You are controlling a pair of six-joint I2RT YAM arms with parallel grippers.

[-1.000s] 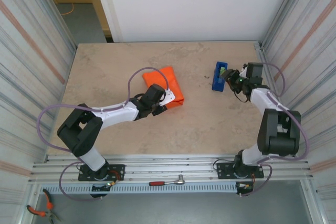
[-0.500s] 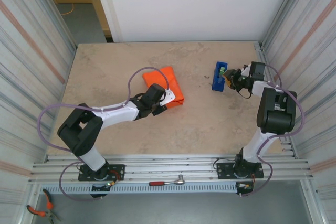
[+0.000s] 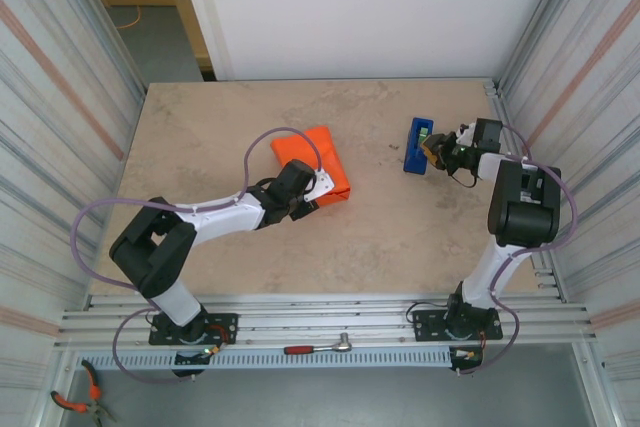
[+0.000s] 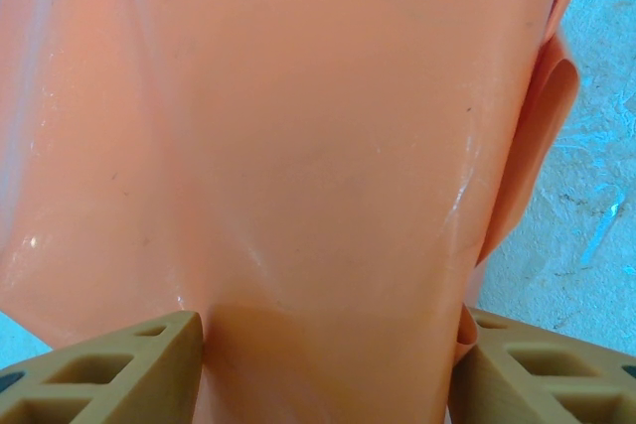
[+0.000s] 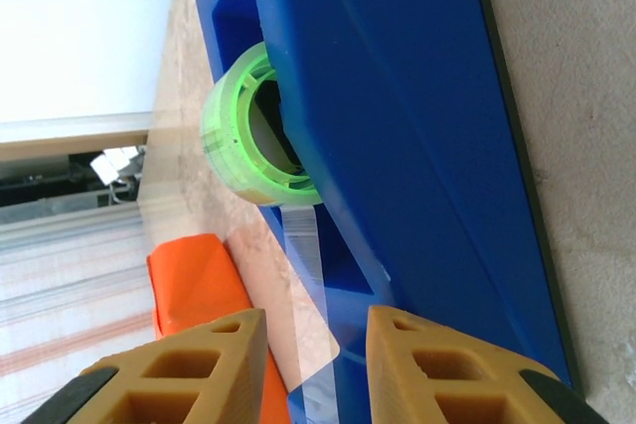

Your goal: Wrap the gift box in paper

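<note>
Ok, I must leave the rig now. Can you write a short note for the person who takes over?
Left gripper: part open around the paper, which is folded into a parcel near mid-table.
Right gripper: jaws slightly apart around the tape strip at the blue tape dispenser.
Gift box: hidden, presumably inside the paper.
Done: paper folded over.
Left: pull tape, stick it on the folds, probably close the ends.
</note>
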